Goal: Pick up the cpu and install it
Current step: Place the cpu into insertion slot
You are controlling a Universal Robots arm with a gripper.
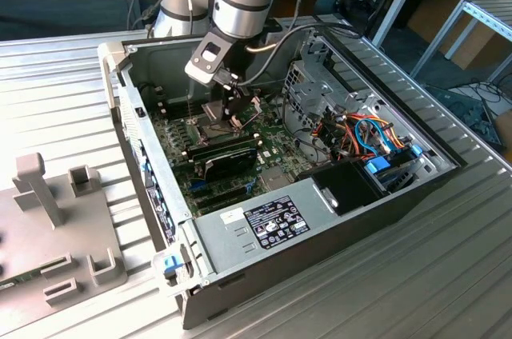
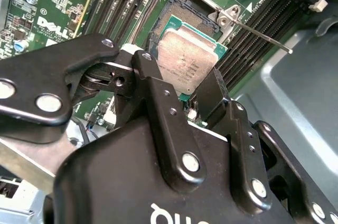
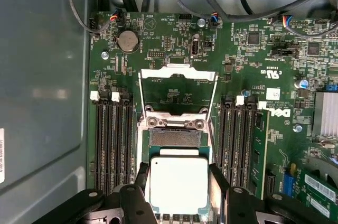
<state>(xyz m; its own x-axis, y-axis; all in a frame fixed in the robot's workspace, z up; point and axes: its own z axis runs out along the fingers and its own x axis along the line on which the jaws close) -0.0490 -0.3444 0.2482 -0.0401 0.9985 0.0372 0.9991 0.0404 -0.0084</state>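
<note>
Cpu [image 3: 178,187], a small flat silver-grey square chip, sat clamped in the black tool [image 3: 179,172]. It hung over the open square motherboard socket [image 3: 174,138], seemingly offset toward the tool body, edges parallel.

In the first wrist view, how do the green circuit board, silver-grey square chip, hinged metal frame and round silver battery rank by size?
1. Green circuit board.
2. Hinged metal frame.
3. Silver-grey square cpu.
4. Round silver battery.
</note>
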